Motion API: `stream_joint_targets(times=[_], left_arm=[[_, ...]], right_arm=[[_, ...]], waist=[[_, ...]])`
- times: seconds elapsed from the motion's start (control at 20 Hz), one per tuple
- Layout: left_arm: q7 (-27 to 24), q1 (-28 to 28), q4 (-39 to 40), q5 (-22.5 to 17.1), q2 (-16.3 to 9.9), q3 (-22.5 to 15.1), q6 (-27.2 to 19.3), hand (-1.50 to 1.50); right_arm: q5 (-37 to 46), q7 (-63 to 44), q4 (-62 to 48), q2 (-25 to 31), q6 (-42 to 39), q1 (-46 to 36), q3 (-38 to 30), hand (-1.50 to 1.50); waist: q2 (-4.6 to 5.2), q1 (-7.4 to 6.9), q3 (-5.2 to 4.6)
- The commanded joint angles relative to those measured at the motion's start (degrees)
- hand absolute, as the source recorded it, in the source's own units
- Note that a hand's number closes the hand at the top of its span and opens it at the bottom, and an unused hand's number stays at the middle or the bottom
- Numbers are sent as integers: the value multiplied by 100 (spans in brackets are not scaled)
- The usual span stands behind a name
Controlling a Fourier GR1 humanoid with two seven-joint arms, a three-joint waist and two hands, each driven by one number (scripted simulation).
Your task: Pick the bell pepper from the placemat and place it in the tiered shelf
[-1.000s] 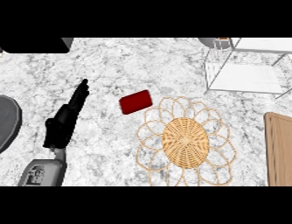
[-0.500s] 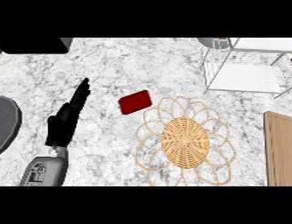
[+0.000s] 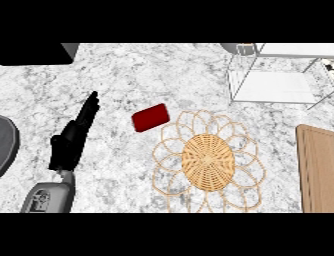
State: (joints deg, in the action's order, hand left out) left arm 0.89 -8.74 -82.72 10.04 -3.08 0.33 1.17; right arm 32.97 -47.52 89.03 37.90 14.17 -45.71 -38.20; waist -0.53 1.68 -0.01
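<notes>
I see no change from half a second ago: my left hand (image 3: 72, 140) stays put on the marble counter (image 3: 126, 75), fingers straight and pressed together, holding nothing. The red bell pepper (image 3: 150, 118) lies just off the woven placemat (image 3: 208, 161), upper-left edge, well apart from the white tiered shelf (image 3: 273, 86). Right hand not visible.

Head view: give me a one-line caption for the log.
Left robot hand open over the marble counter, red bell pepper at the woven placemat's edge, white tiered shelf beyond.
</notes>
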Motion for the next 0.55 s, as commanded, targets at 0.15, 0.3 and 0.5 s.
stream_joint_targets(times=[0.15, 0.3, 0.5], left_arm=[[142, 62, -257, -172, -129, 106, 154, 0], [-165, 69, 28, -86, -87, 127, 45, 0], [325, 109, -405, -17, 42, -3, -89, 0]], right_arm=[[-1345, -100, 667, 770, -1640, 1545, -1464, -150], [-1869, -32, 1030, 937, -2418, 2205, -2077, -150], [-2712, 323, 846, 972, -3123, 2865, -3245, -150]], waist=[[-5, 58, 10], [-7, 137, 6], [-12, 77, 11]])
